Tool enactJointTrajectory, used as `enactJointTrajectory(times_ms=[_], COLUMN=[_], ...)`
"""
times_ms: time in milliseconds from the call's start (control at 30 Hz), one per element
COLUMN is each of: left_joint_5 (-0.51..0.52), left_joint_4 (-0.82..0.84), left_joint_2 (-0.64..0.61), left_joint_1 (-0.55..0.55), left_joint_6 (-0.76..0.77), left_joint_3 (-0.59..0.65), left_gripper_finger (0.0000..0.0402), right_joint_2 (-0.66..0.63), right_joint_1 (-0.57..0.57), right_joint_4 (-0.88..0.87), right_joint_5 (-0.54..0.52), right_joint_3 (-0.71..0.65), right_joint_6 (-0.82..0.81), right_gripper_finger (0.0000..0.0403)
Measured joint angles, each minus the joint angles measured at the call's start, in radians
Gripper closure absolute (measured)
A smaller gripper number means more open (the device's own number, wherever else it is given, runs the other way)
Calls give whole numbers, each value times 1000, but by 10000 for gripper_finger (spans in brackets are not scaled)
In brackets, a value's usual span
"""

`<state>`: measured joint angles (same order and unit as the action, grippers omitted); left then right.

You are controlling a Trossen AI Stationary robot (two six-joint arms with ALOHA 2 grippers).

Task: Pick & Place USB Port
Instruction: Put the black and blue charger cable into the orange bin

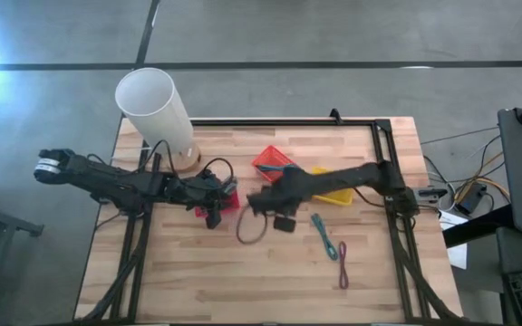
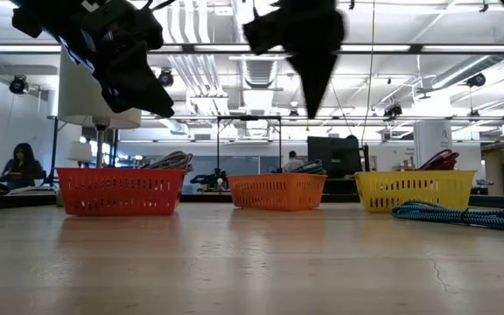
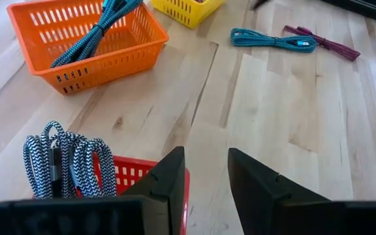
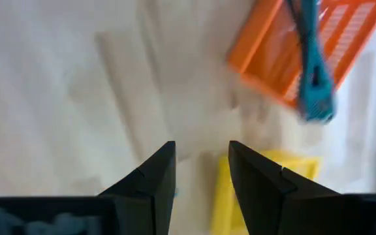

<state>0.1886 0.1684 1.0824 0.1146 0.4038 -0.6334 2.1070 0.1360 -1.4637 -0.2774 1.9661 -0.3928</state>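
Three baskets stand in a row on the wooden table: red point(image 1: 229, 201), orange point(image 1: 273, 163) and yellow point(image 1: 335, 192). A black-and-white braided USB cable point(image 3: 67, 163) lies coiled in the red basket point(image 3: 142, 173). A teal cable point(image 3: 93, 36) lies in the orange basket point(image 3: 83, 49). Loose on the table are another teal cable point(image 1: 323, 235) and a purple cable point(image 1: 343, 264). My left gripper point(image 3: 204, 176) hovers open over the red basket's edge. My right gripper point(image 4: 201, 173) is open and empty above bare table, between the red basket and the other two.
A white cylinder point(image 1: 157, 109) on a wooden base stands at the table's far left. A black frame point(image 1: 333, 120) runs along the far and right edges. In the low view the baskets point(image 2: 276, 190) line up, with the teal cable point(image 2: 462, 214) at the right. Bare wood lies toward the near edge.
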Motion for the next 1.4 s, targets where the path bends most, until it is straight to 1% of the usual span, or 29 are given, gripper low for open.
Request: enactJointTrajectory(times_ms=[67, 133, 267, 333, 467, 567, 833, 900, 1000, 1267, 1400], left_joint_5=[0, 0, 0, 0, 11, 15, 22, 22, 23, 24, 24], left_joint_4=[7, 14, 34, 34, 33, 30, 24, 24, 23, 17, 18], left_joint_2=[0, 0, 0, 0, 0, 0, 0, 0, 0, 0, 0], left_joint_1=[1, 1, 1, 1, 1, 1, 1, 1, 1, 1, 1], left_joint_6=[0, 0, 16, 17, 21, 30, 37, 36, 28, 23, 23], left_joint_3=[0, 0, 0, 1, 2, 2, 2, 2, 2, 2, 2], left_gripper_finger=[291, 291, 291, 291, 291, 291, 292, 291, 292, 291, 291], right_joint_2=[-34, -71, -161, -208, -292, -343, -441, -454, -455, -443, -443], right_joint_1=[37, 70, 124, 144, 166, 164, 115, 105, 97, 91, 86], right_joint_4=[15, 53, 185, 251, 353, 425, 663, 724, 757, 765, 769], right_joint_5=[24, 89, 232, 271, 292, 321, 337, 339, 339, 321, 306], right_joint_3=[-72, -155, -344, -441, -607, -717, -971, -1018, -1058, -1080, -1082], right_joint_6=[-57, -112, -236, -315, -456, -506, -619, -640, -648, -676, -680], right_gripper_finger=[262, 262, 261, 261, 261, 261, 261, 262, 263, 276, 295])
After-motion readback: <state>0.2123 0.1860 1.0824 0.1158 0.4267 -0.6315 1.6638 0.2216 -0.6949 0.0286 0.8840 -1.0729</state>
